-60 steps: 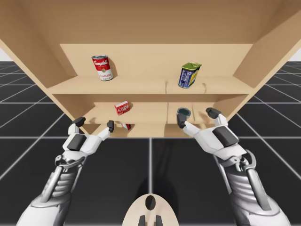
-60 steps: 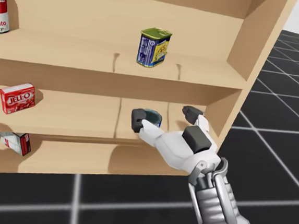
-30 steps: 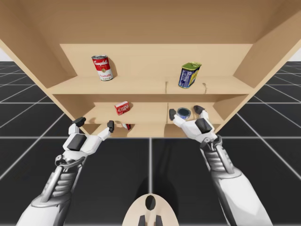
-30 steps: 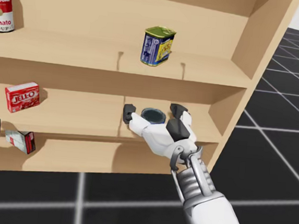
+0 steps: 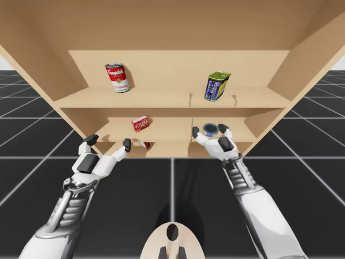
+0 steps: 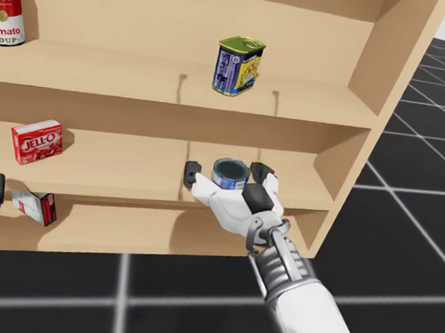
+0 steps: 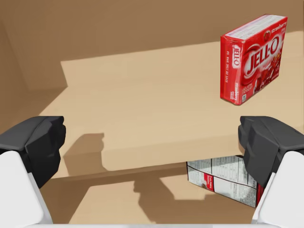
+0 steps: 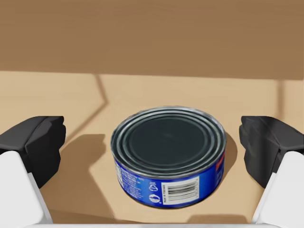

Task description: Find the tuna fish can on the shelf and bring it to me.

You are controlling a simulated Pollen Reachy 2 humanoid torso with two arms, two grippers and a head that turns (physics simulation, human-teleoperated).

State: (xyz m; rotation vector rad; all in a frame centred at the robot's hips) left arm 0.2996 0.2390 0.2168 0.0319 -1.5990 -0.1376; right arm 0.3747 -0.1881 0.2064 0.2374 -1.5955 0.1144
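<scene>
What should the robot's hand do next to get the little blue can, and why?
Probably shut the right gripper on the can. It sits upright on the shelf, right between the open fingers, with gaps on both sides, so nothing grips it yet.

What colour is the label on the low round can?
The low round tin can has a blue label, clearest in the right wrist view.

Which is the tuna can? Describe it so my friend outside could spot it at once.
On the wooden shelf unit, find the right section of the middle shelf, below the blue and yellow tin. The tuna can stands between the open fingers of my right gripper. It alone is low, round and blue with a dark lid; the soup can is tall and red, the box red.
</scene>
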